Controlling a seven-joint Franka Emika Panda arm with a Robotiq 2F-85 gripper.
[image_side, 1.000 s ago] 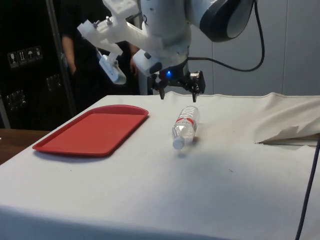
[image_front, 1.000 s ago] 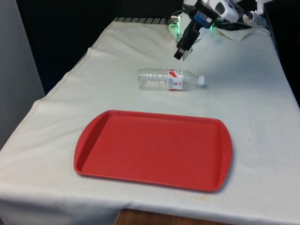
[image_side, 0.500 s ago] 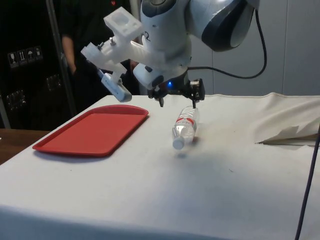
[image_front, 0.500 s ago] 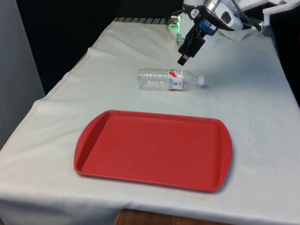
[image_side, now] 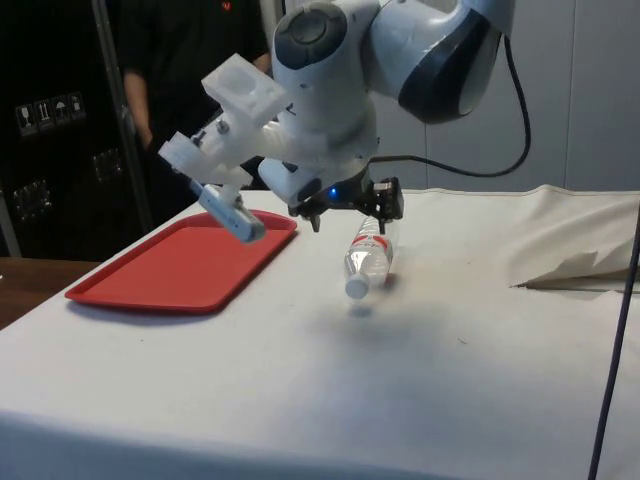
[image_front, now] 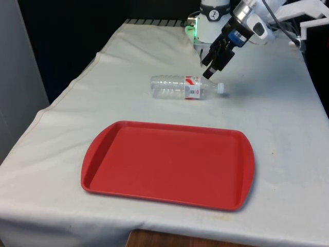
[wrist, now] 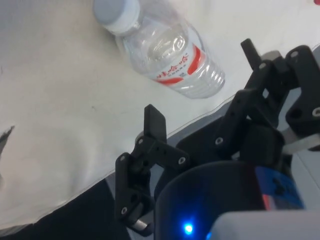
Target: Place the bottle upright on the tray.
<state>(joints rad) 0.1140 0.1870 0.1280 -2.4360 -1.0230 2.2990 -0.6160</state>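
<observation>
A clear plastic bottle (image_front: 185, 87) with a red-and-white label and a white cap lies on its side on the white cloth, beyond the red tray (image_front: 169, 164). Its cap points to the front view's right. My gripper (image_front: 210, 70) hangs open just above the bottle's neck end, with nothing between its fingers. In the side view the gripper (image_side: 352, 218) hovers over the far part of the bottle (image_side: 370, 255), and the tray (image_side: 180, 265) lies to the left. In the wrist view the bottle (wrist: 165, 52) lies just ahead of the spread fingertips (wrist: 154, 121).
A person in dark clothes (image_side: 170, 100) stands behind the table near the tray's far side. A raised fold of cloth (image_side: 580, 268) lies at the side view's right. Bare cloth surrounds the tray and bottle.
My gripper has moved to the front view's right and come down, from behind the bottle's middle to just above its neck end. Bottle and tray have stayed put.
</observation>
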